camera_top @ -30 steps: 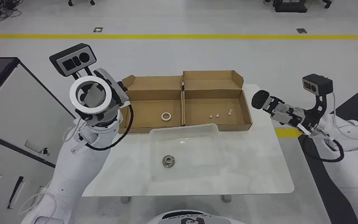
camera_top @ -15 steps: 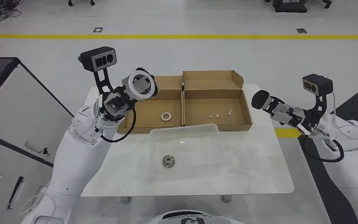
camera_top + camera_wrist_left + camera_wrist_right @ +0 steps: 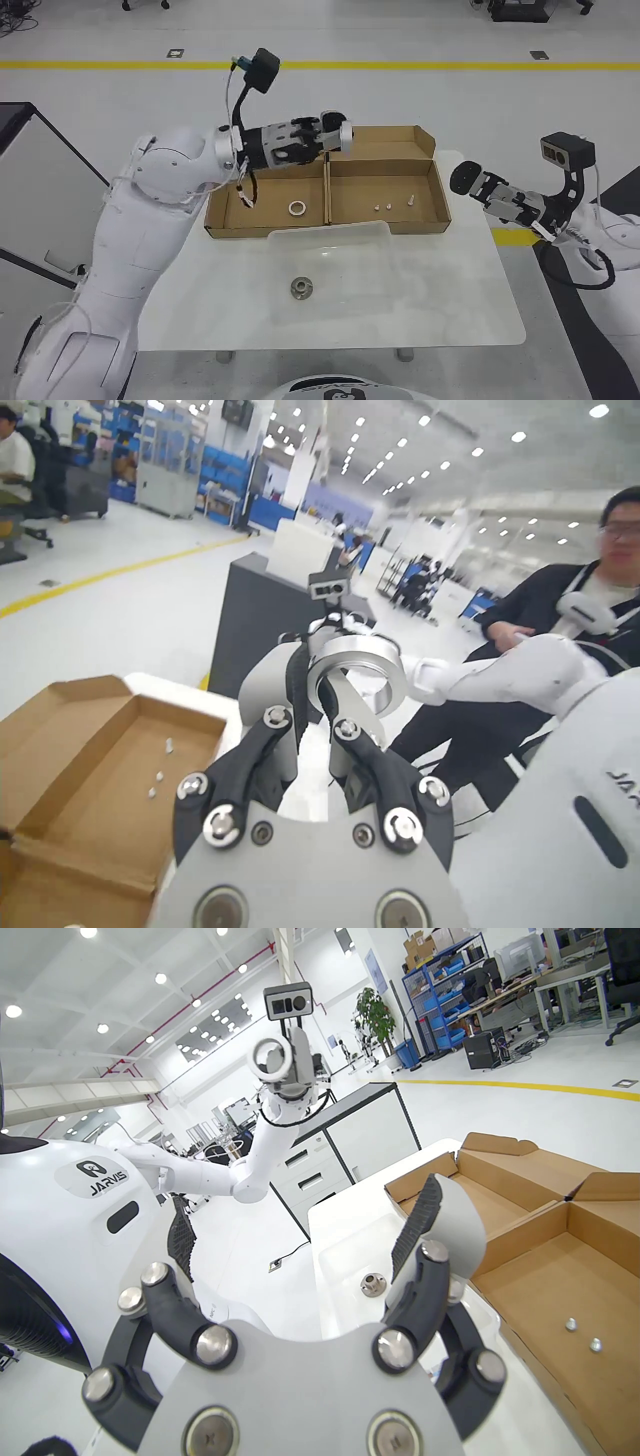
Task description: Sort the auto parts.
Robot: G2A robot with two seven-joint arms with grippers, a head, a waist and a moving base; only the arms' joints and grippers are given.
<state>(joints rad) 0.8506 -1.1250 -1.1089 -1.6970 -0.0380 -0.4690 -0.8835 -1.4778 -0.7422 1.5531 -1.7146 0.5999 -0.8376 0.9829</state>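
Fig.: sorting, carry step. Left fingers are closed on the large metal ring, w/ one finger thru the bore and the other on the outer wall. In the top view the ring hangs above the back flaps at 12 o'clock of the tabletop, near the divider between the two cardboard boxes. Right fingers are spread wide and hold nothing, parked just off the 3 o'clock edge. Left box holds a small white ring; right box holds three small fasteners. The clear tray at 6 o'clock of the boxes contains one flanged hub, as yet unsorted. Judged step: delivery of the large ring. Probable next move: bring it toward 7 o'clock, down over the left box beside the other ring, then part the fingers w/o snagging the bore. Surface is white and smooth. Room is a pale workshop floor w/ a yellow line at 12 o'clock and a grey cabinet at 9 o'clock.
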